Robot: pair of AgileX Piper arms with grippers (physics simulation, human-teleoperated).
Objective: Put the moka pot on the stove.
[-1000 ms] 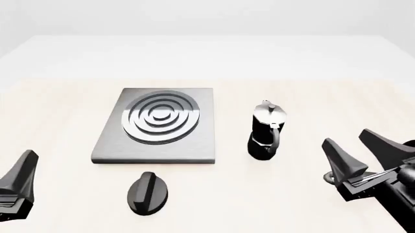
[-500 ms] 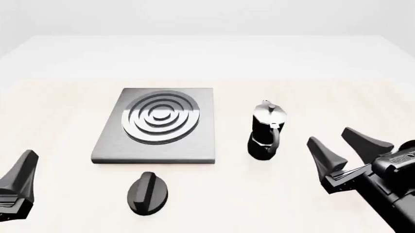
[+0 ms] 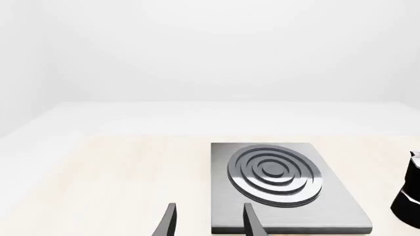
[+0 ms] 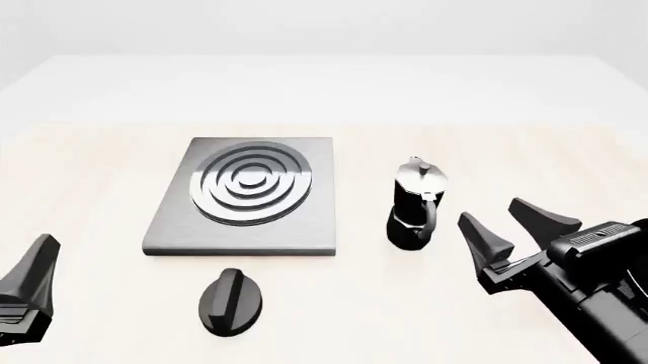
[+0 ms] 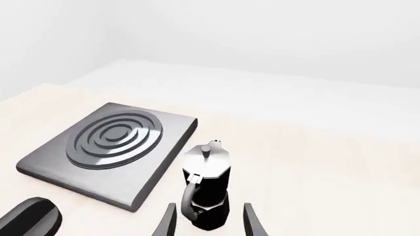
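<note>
Right hand [image 4: 508,220] moved closer — fingers spread wide, empty, moka pot [image 4: 414,205] upright just left of it

Front cam high, facing fwd; both wrist cams low (share stove [image 4: 248,199]).

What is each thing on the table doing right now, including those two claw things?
moka pot: upright on the table, lid down, right of the stove, not held.
stove: flat on the table, nothing on it.
black knob: lying near the stove, apart from it.
left gripper: open, empty.
right gripper: open, empty, close to the pot.
</note>
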